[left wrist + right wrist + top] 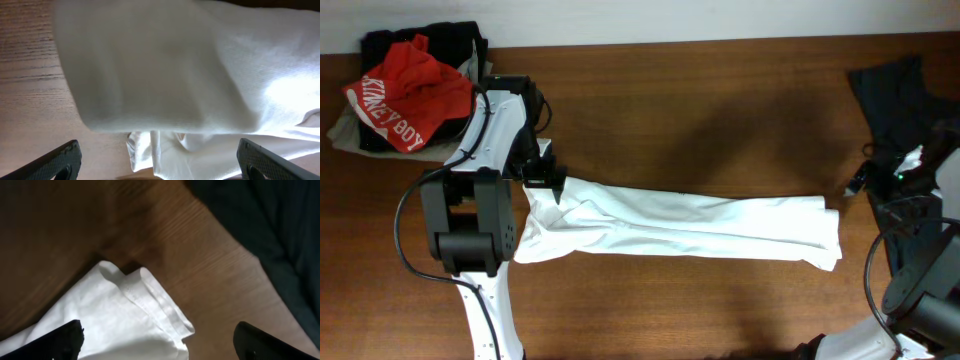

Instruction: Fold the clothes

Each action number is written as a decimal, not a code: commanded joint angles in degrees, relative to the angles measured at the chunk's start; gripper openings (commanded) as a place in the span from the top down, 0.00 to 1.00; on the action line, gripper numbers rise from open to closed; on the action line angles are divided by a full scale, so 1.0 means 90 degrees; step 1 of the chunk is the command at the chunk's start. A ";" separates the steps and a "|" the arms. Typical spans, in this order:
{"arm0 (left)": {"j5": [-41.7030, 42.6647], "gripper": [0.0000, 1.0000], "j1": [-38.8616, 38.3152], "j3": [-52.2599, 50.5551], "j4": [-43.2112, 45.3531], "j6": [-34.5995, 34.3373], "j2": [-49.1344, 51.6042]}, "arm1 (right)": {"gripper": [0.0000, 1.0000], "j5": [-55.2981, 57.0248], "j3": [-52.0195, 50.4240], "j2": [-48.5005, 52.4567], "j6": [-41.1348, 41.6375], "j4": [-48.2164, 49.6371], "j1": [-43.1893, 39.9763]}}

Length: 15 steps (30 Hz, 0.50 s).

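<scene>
White cotton garment (690,225), long and narrow, lies flat across the middle of the brown wooden table (720,90), running from my left arm almost to my right. The left gripper (157,152) sits over the wider left end. Its fingers are spread wide and released, with the cloth bunched just ahead of them and nothing clamped. The right gripper (159,337) is also released, fingers apart, hovering at the hemmed right end (150,300), which shows a small fold at its corner. A black crumpled garment (900,85) sits at the far right edge, just beside that end. At the far left corner I see a red shirt with white lettering (405,90) on top of a pile of dark clothes.
</scene>
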 commanded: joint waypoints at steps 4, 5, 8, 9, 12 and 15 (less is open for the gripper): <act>0.0027 0.01 0.0046 0.0100 0.0238 0.0002 -0.0204 | 0.01 -0.1940 -0.0036 0.0289 -0.1617 0.0138 -0.0330; 0.0138 0.01 0.0046 0.0100 0.0236 0.0002 -0.0204 | 0.01 -0.2025 -0.0083 0.0316 -0.1630 0.0177 -0.0355; 0.0270 0.01 0.0046 0.0100 0.0236 0.0002 -0.0204 | 0.01 -0.2028 -0.0415 0.0340 -0.1678 0.0505 -0.0355; 0.0272 0.01 0.0046 0.0100 0.0236 0.0002 -0.0204 | 0.01 -0.1960 -0.0566 0.0340 -0.1671 0.0668 -0.0359; 0.0311 0.01 0.0046 0.0100 0.0238 0.0002 -0.0204 | 0.01 -0.1938 -0.1001 0.0340 -0.1647 0.1139 -0.0381; 0.0369 0.01 0.0044 0.0100 0.0262 0.0002 -0.0204 | 0.01 -0.1914 -0.1413 0.0340 -0.1649 0.1535 -0.0437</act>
